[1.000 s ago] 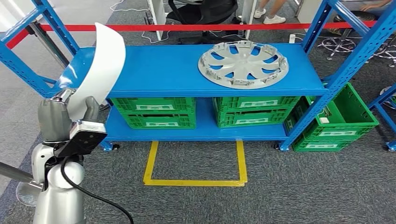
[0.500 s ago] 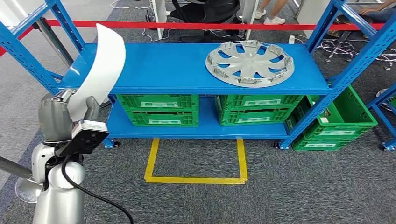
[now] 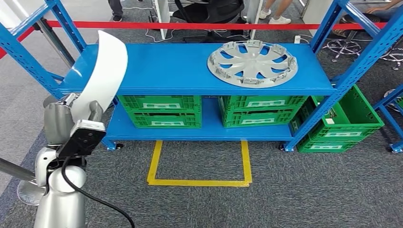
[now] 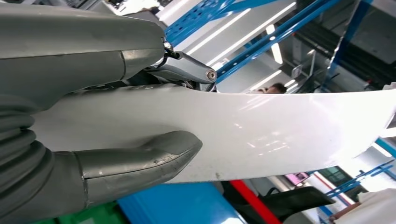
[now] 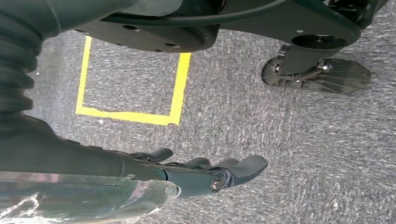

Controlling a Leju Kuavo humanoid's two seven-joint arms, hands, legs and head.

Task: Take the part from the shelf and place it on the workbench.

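A long, curved white part stands upright at the left of the head view, in front of the blue shelf's left end. My left hand grips its lower end. In the left wrist view the thick grey thumb presses across the white part and the darker fingers wrap behind it. My right hand hangs above the grey carpet with its fingers stretched out and nothing in them.
A silver hubcap lies on the blue shelf. Green crates fill the lower level, and another green crate stands on the floor at the right. A yellow taped square marks the carpet. Red barrier tape runs behind the shelf.
The whole picture has shifted slightly, so the camera moved. My left hand has sunk a little and still holds the white part upright.
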